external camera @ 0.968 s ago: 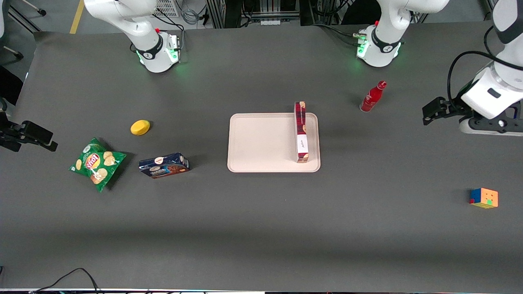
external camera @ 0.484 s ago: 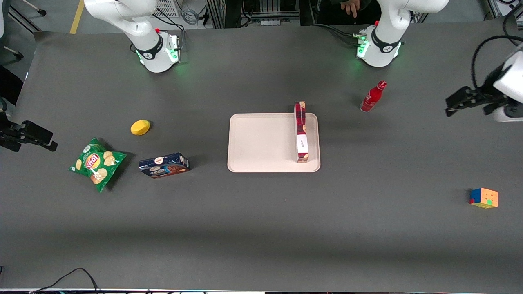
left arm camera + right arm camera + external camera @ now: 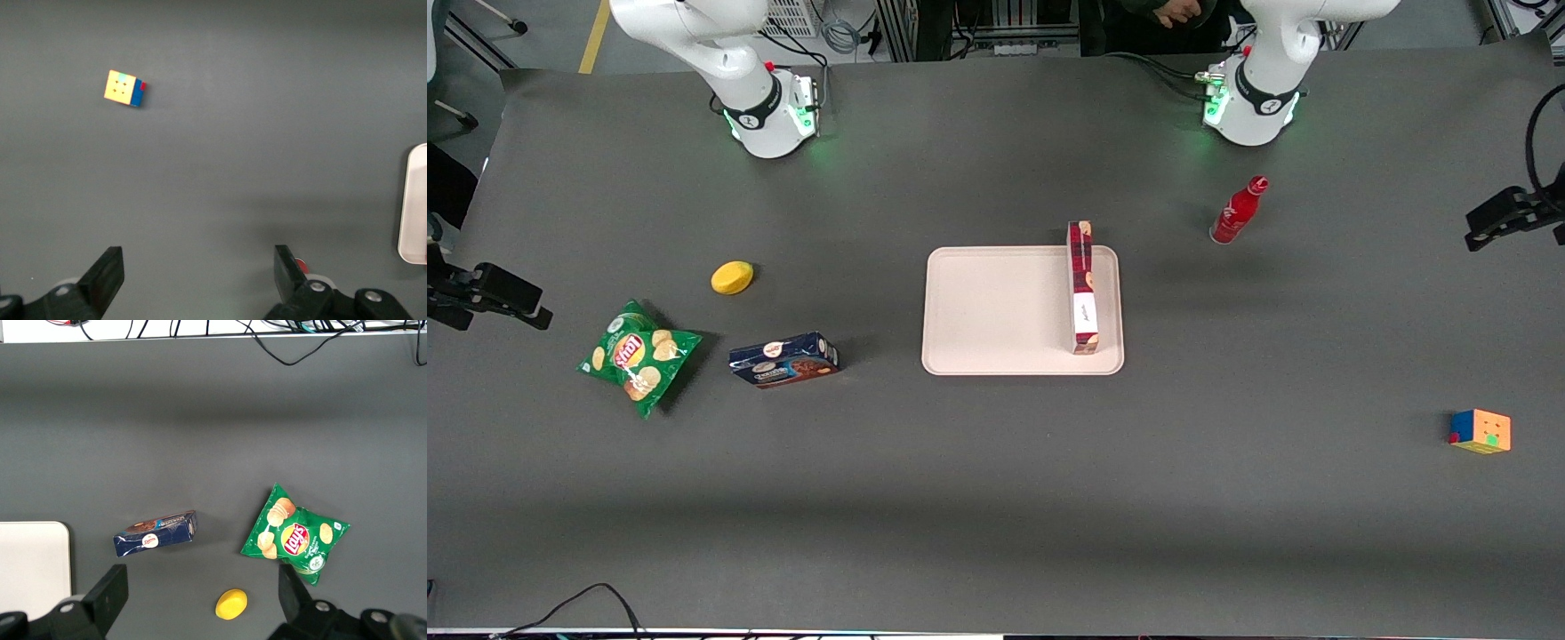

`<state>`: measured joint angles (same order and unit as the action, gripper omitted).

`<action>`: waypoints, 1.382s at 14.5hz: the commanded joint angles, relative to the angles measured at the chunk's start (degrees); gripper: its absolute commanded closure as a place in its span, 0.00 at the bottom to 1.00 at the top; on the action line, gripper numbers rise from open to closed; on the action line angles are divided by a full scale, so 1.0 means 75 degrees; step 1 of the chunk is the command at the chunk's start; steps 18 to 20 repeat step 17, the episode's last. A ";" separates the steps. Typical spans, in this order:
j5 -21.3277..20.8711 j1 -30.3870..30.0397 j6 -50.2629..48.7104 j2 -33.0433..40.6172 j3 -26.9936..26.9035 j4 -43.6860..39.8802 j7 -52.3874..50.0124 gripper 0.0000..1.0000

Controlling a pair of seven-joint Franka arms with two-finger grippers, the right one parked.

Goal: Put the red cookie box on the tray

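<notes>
On my front camera the red cookie box (image 3: 1083, 286) stands on its long narrow edge on the tray (image 3: 996, 311), running along the side of the tray nearest the working arm's end of the table, its farther end poking just past the tray's rim. Nothing is touching it. My gripper (image 3: 1480, 233) is well away from it, out at the working arm's end of the table, hanging above bare mat — I only see its dark fingers at the edge of the front view. Through the left wrist camera the gripper (image 3: 199, 273) has its jaws spread wide, with nothing between the two fingers (image 3: 107, 272) but grey table.

The puzzle cube (image 3: 1480, 431) sits on the mat near that same end, closer to the front camera than the gripper; the wrist view shows it too (image 3: 124, 89), well apart from the fingers. A red bottle (image 3: 1238, 211) stands upright between the tray and the working arm's base. Toward the parked arm's end I can see a dark blue cookie box (image 3: 783, 359), a green chip bag (image 3: 637, 356) and a small yellow object (image 3: 732, 277), all resting on the table (image 3: 996, 498) clear of the tray
</notes>
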<state>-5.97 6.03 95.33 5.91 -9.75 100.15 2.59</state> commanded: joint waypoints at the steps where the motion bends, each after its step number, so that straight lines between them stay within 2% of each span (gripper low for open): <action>1: 0.0068 -0.0336 0.0051 -0.0003 0.0432 0.0029 0.0076 0.00; 12: 0.0140 -0.0371 -0.0089 -0.0296 0.0632 -0.0287 0.0334 0.00; 13: 0.0233 -0.0371 -0.0078 -0.0296 0.0631 -0.0287 0.0322 0.00; 15: 0.0759 -0.0383 -0.0089 -0.0319 0.0585 -0.0287 0.0311 0.00; 20: 0.0749 -0.0383 -0.0090 -0.0319 0.0585 -0.0287 0.0322 0.00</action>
